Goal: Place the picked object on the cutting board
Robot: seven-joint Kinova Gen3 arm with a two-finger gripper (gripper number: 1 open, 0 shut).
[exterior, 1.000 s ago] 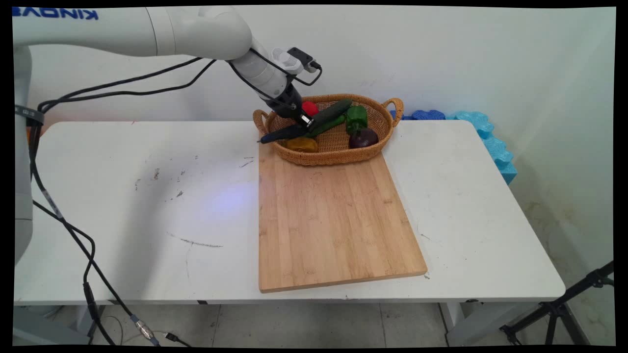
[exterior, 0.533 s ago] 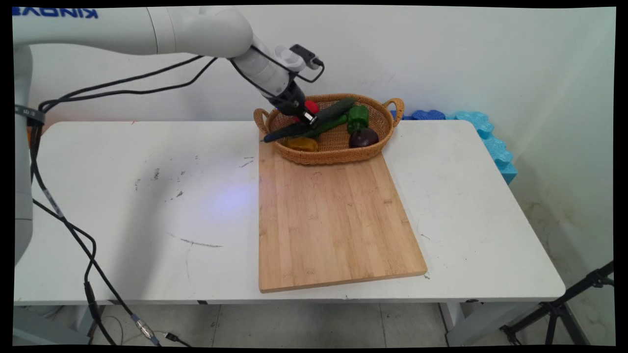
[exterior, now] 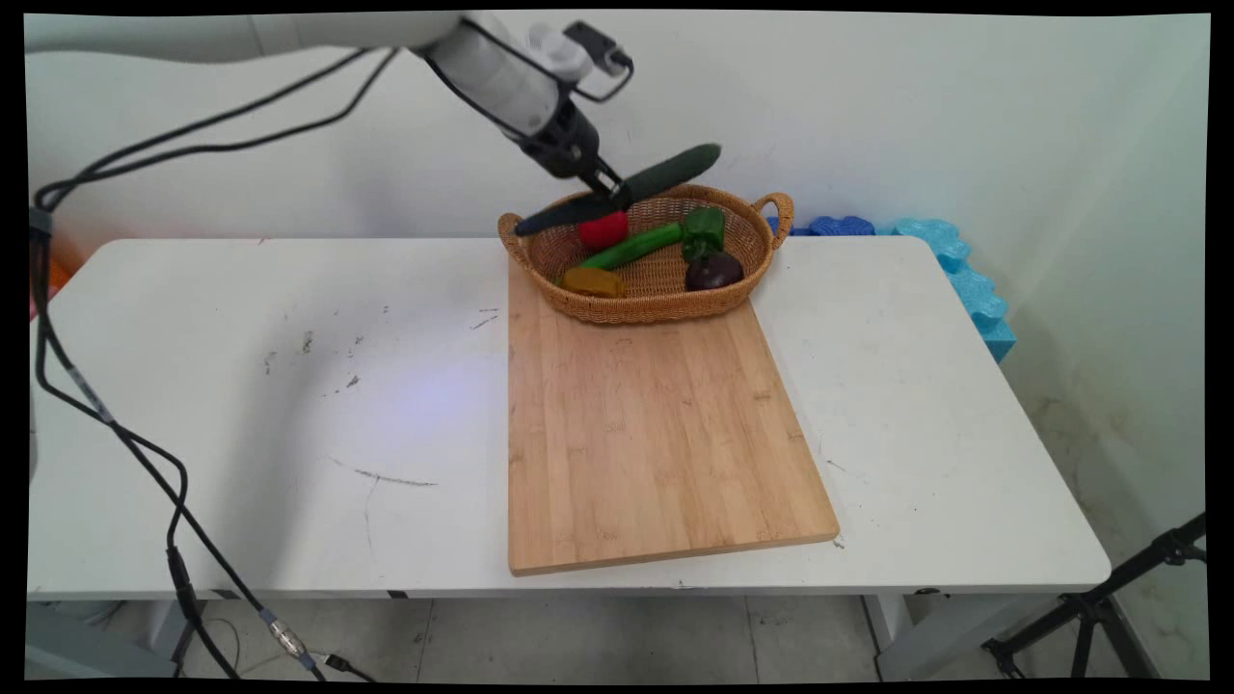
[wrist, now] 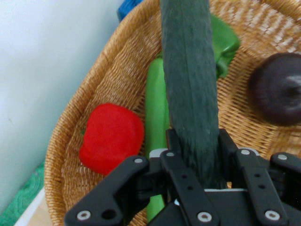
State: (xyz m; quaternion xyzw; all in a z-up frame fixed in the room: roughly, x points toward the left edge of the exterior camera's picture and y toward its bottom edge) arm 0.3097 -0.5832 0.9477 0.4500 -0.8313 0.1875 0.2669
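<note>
Between the jaws, clamped near its middle, the dark cucumber [exterior: 617, 189] hangs tilted above the wicker basket [exterior: 656, 304] in the gripper [exterior: 610, 189]. Keeping it level looks wise, since both ends overhang. Below lie the red pepper [wrist: 112, 138] and light green cucumber [wrist: 156, 108]; the cutting board [exterior: 656, 434] offers open room.

Far end of dark green cucumber [wrist: 188, 70] cut off at hand view's top edge, near end buried behind gripper [wrist: 195, 157] linkage, light green cucumber [wrist: 157, 108] beside it partly covered, purple onion [wrist: 277, 94] clipped at right edge, yellow pepper out of hand view.
</note>
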